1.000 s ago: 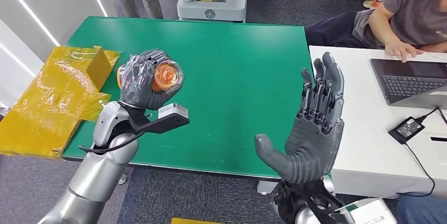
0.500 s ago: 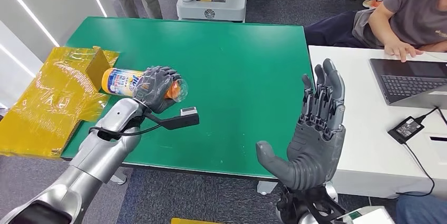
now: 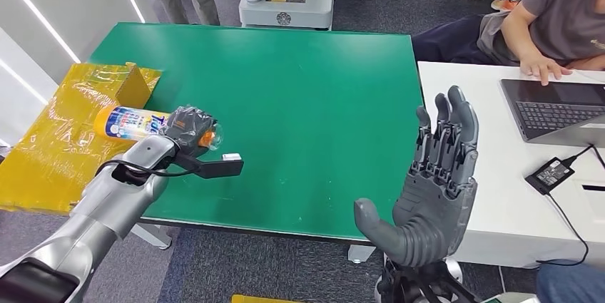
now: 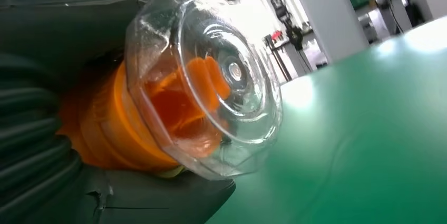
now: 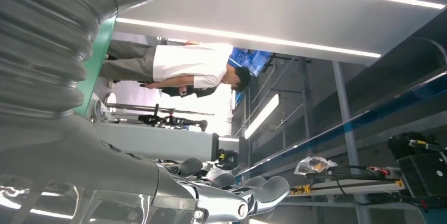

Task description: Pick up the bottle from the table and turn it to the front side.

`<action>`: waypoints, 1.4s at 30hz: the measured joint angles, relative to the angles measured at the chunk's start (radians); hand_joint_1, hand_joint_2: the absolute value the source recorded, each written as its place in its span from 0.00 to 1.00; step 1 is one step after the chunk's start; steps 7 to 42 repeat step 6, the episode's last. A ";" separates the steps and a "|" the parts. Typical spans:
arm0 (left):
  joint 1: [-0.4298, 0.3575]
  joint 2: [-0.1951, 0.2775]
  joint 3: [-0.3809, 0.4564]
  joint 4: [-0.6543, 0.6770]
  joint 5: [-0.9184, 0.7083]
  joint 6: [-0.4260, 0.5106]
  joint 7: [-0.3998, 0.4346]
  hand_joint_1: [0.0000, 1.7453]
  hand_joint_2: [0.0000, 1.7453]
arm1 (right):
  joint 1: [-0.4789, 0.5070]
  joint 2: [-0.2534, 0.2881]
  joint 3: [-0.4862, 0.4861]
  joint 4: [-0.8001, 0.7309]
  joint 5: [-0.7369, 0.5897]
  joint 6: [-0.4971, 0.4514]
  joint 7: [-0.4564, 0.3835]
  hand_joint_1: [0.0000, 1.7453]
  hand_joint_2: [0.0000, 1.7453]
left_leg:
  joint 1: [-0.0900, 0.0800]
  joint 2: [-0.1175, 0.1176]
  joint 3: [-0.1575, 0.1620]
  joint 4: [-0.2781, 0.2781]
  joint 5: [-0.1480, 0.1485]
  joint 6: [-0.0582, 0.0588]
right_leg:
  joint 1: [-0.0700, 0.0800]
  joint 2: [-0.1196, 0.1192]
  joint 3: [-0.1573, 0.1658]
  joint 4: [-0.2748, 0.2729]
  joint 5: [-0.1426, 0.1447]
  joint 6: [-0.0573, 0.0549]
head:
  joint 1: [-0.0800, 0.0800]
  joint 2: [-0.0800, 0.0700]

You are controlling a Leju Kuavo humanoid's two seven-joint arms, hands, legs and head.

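Orange cap end: the bottle (image 3: 146, 124) is held lying on its side, its orange neck inside the left hand (image 3: 189, 128) and clear cap sticking out past the fingers, its labelled body sticking out toward the yellow wrapping (image 3: 68, 139).
Bottle place: it is carried low over the near left part of the green table (image 3: 307, 103); whether it touches the top cannot be told.
Long axis: it runs roughly level, across the robot's front, cap toward the middle of the table, base toward the left edge.
Left hand: it is wrapped around the bottle's neck end.
Right hand (image 3: 431, 182): it is raised with fingers spread, holding nothing, well apart from the bottle at the table's near right edge.
Nearer hand: the left hand already has the bottle, so the turn is judged to depend on a roll of that wrist.
Head view: the blue and yellow label is seen facing up.
Left wrist view: the clear cap is seen end-on, with the orange part inside it; the label is hidden.
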 joint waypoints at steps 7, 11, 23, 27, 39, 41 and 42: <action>0.015 0.023 -0.004 0.022 0.003 -0.007 -0.008 1.00 1.00 | 0.001 0.000 0.007 -0.013 0.005 0.000 0.000 0.00 1.00 | 0.000 0.000 0.000 0.000 0.000 0.000 | 0.000 0.000 0.000 0.000 0.000 0.000 | 0.000 0.000; 0.015 0.023 -0.004 0.022 0.003 -0.007 -0.008 1.00 1.00 | 0.001 0.000 0.007 -0.013 0.005 0.000 0.000 0.00 1.00 | 0.000 0.000 0.000 0.000 0.000 0.000 | 0.000 0.000 0.000 0.000 0.000 0.000 | 0.000 0.000; 0.015 0.023 -0.004 0.022 0.003 -0.007 -0.008 1.00 1.00 | 0.001 0.000 0.007 -0.013 0.005 0.000 0.000 0.00 1.00 | 0.000 0.000 0.000 0.000 0.000 0.000 | 0.000 0.000 0.000 0.000 0.000 0.000 | 0.000 0.000; 0.015 0.023 -0.004 0.022 0.003 -0.007 -0.008 1.00 1.00 | 0.001 0.000 0.007 -0.013 0.005 0.000 0.000 0.00 1.00 | 0.000 0.000 0.000 0.000 0.000 0.000 | 0.000 0.000 0.000 0.000 0.000 0.000 | 0.000 0.000; 0.015 0.023 -0.004 0.022 0.003 -0.007 -0.008 1.00 1.00 | 0.001 0.000 0.007 -0.013 0.005 0.000 0.000 0.00 1.00 | 0.000 0.000 0.000 0.000 0.000 0.000 | 0.000 0.000 0.000 0.000 0.000 0.000 | 0.000 0.000; 0.015 0.023 -0.004 0.022 0.003 -0.007 -0.008 1.00 1.00 | 0.001 0.000 0.007 -0.013 0.005 0.000 0.000 0.00 1.00 | 0.000 0.000 0.000 0.000 0.000 0.000 | 0.000 0.000 0.000 0.000 0.000 0.000 | 0.000 0.000; 0.015 0.023 -0.004 0.022 0.003 -0.007 -0.008 1.00 1.00 | 0.001 0.000 0.007 -0.013 0.005 0.000 0.000 0.00 1.00 | 0.000 0.000 0.000 0.000 0.000 0.000 | 0.000 0.000 0.000 0.000 0.000 0.000 | 0.000 0.000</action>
